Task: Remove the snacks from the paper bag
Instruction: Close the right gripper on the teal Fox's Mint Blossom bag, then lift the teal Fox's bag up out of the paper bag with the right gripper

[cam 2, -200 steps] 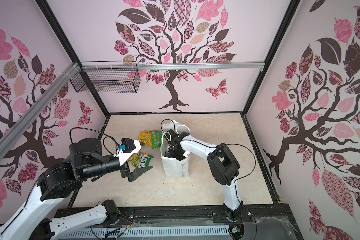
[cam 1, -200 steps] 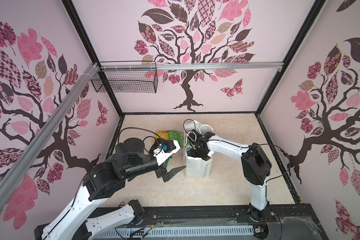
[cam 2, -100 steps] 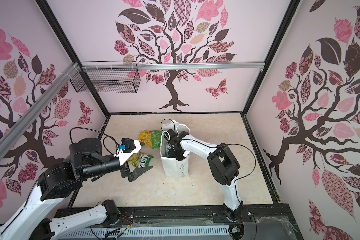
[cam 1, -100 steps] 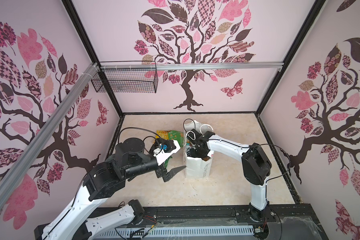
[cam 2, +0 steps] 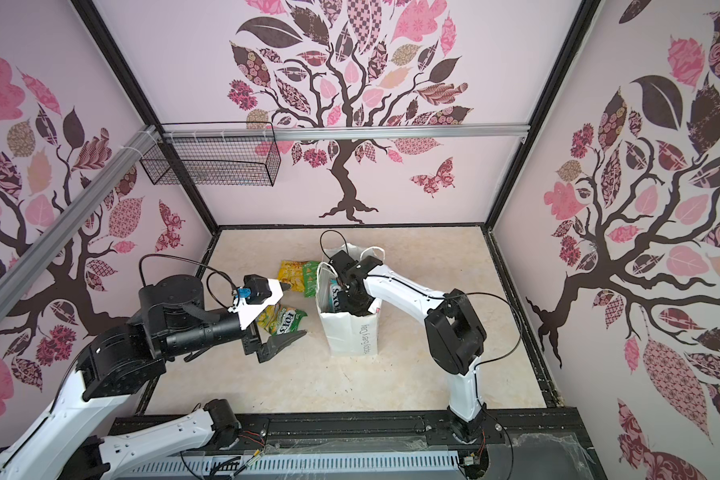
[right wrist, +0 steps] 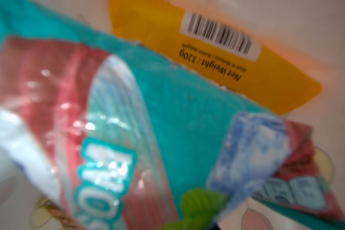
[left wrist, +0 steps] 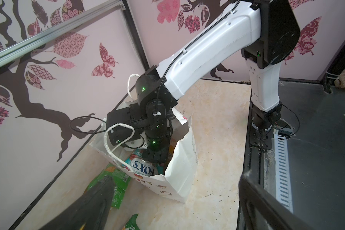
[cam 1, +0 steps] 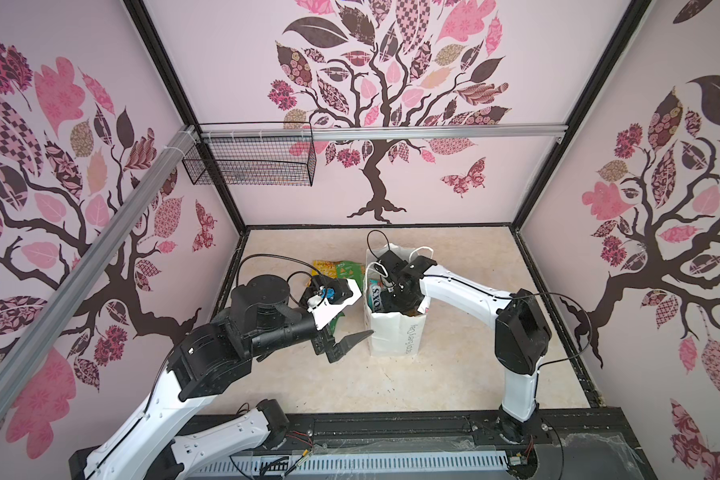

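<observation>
1. Left gripper - jaws spread wide, empty, held high above the table.
2. Right gripper reaches down inside the bag - jaws hidden, so I cannot tell their state.
3. Teal-red FOX'S packet is right at the right gripper, over a yellow-orange packet.
4. Green-yellow FOX'S packet lies outside the bag, far below the left jaws.

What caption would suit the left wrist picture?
Right gripper dips into the white paper bag at a teal FOX'S packet.
</observation>
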Robot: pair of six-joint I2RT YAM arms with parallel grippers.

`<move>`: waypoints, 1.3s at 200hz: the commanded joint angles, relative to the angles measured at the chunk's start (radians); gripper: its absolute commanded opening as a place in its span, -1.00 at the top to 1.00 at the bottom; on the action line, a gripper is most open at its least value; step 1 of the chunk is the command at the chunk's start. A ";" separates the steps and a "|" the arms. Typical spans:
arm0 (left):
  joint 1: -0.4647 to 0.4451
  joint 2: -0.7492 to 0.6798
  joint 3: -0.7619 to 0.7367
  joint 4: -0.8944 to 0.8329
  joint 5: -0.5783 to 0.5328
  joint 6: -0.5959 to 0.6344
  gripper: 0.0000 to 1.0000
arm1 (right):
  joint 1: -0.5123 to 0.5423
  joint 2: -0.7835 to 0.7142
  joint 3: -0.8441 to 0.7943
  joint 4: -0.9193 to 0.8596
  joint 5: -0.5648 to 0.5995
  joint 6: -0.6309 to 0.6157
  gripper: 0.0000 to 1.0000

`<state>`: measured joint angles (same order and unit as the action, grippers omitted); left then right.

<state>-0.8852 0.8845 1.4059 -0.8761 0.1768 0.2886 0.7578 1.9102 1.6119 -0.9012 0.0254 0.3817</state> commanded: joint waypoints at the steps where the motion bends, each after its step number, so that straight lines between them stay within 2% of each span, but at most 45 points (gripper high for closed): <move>1: -0.003 -0.007 -0.020 0.018 0.000 -0.005 -0.97 | 0.004 -0.096 0.059 -0.028 -0.004 0.017 1.00; 113: -0.003 -0.013 -0.020 0.017 -0.005 -0.008 -0.97 | 0.004 -0.183 0.182 -0.047 0.029 0.045 1.00; 260: -0.003 -0.031 -0.028 0.049 -0.024 -0.028 -0.97 | 0.004 -0.290 0.194 -0.006 0.097 0.071 1.00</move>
<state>-0.8856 0.8680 1.3983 -0.8577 0.1654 0.2756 0.7578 1.6955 1.7626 -0.9375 0.0872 0.4385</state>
